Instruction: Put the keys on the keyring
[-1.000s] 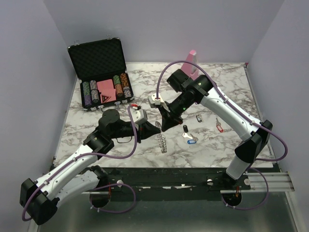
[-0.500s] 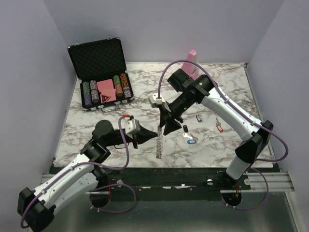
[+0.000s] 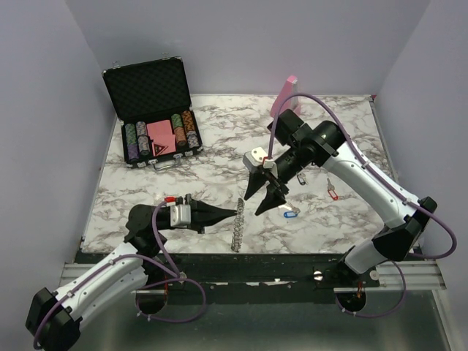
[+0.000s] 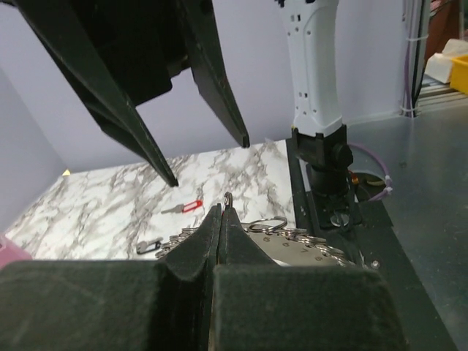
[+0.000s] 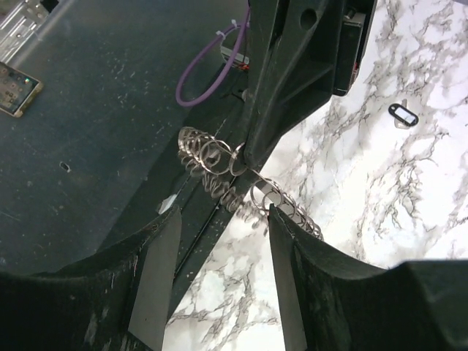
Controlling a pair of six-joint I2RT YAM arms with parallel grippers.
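**Item 1. Left gripper** (image 3: 232, 213). Jaws were fully closed, pinching the rim of the keyring (image 3: 238, 227). In the left wrist view, one small loop stood up just past the fingertips.

**Item 2. Right gripper** (image 3: 253, 205). Jaws stood well apart with nothing between them. It hung just beside and above the ring, tips pointing down toward it.

**Item 3. Keyring.** Held edge-on at the near edge of the marble table (image 3: 344, 124), it read as a coil of small loops in the right wrist view. Whether its lower end rested on the surface could not be told.

**Item 4. Keys, none on the ring.**
- Blue-tagged key (image 3: 289, 213) lay flat on the table, just right of the right gripper.
- Red-tagged key (image 3: 333, 194) lay farther right.
- Black-tagged key (image 5: 403, 114) lay apart from the ring.

**Item 5. Other contents.** An open poker-chip case (image 3: 150, 88) stood at the far left and a pink block (image 3: 284, 93) at the back. Neither was involved.

**Handling note (judgement).** The step in hand looked like fetching a key with the free gripper.
- The blue-tagged key was the nearest candidate.
- It would be best taken by its plastic head, leaving the hole end exposed and pointing outward.
- The left gripper should keep the ring steady, with one loop turned toward the right arm.
- The key should come in slowly, along the line of that loop.
- A skewed approach could push the ring round in its pinch or make the key slip.
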